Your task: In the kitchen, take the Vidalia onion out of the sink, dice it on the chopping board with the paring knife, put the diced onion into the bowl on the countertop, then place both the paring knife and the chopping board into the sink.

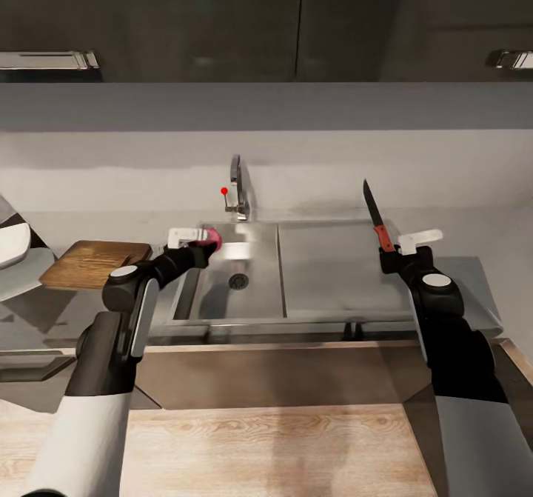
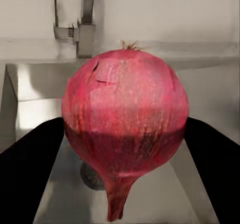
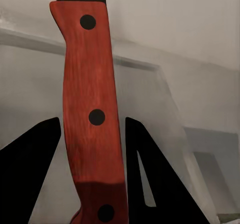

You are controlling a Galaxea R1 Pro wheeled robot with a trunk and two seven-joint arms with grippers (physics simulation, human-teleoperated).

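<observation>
The left gripper (image 1: 208, 239) is clamping the onion (image 1: 212, 238) above the sink (image 1: 237, 271) while the right gripper (image 1: 394, 251) is gripping the knife (image 1: 376, 218) upright, leaving dicing on the board (image 1: 90, 263), bowling and cleanup undone.

Dark glossy wall cabinets (image 1: 222, 23), grey backsplash (image 1: 111, 164), pale wood floor (image 1: 274, 452)

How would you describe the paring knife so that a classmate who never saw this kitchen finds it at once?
Start at the sink with its chrome faucet. Look right to the right gripper, raised above the steel drainboard. It holds the paring knife upright by its red riveted handle, the narrow dark blade pointing up.
</observation>
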